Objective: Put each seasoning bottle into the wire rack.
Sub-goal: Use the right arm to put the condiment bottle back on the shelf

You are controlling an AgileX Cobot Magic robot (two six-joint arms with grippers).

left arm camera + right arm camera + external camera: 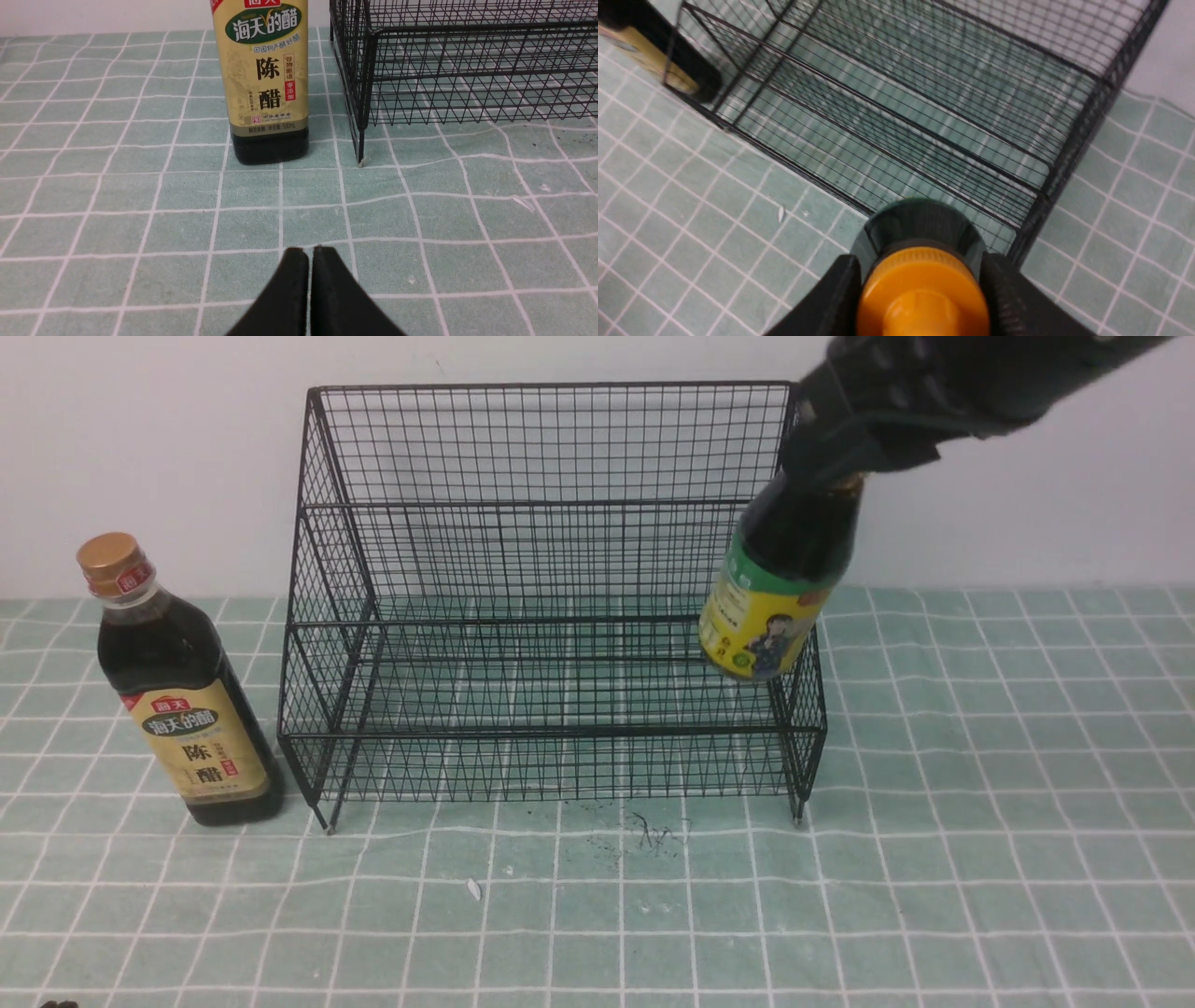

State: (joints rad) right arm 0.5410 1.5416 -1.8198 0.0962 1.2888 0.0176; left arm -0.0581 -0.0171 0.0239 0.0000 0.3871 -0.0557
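A: Status on the R side?
B: My R claw (923, 298) is pinching the short btl (780, 588) by its orange cap, w/ one finger (836, 303) on each side. The jaws are part-way apart and clamped on the btl.
A: Where's that btl hanging?
B: It's in the air and tilted, w/ the cap up in my claw and the base swung toward my left. It's at the right end of the wire rack (551, 569). The wrist cam puts it over the front-right corner. The base isn't resting on the rack floor. I can't tell whether it has crossed inside the side mesh or is just in front of it.
A: And the L side?
B: My L claw (309, 261) has its tips pressed together w/ nothing btwn them, low over the green checked cloth (117, 210).
A: The other btl?
B: The tall btl (177, 691) has a gold cap and a tan label. It stands upright on the cloth, outside the rack, just beside the rack's front-left foot (327, 826). My L claw points its way but is well apart from it.
A: And the rack itself?
B: It's upright on its feet, w/ its back toward the white wall (140, 448).
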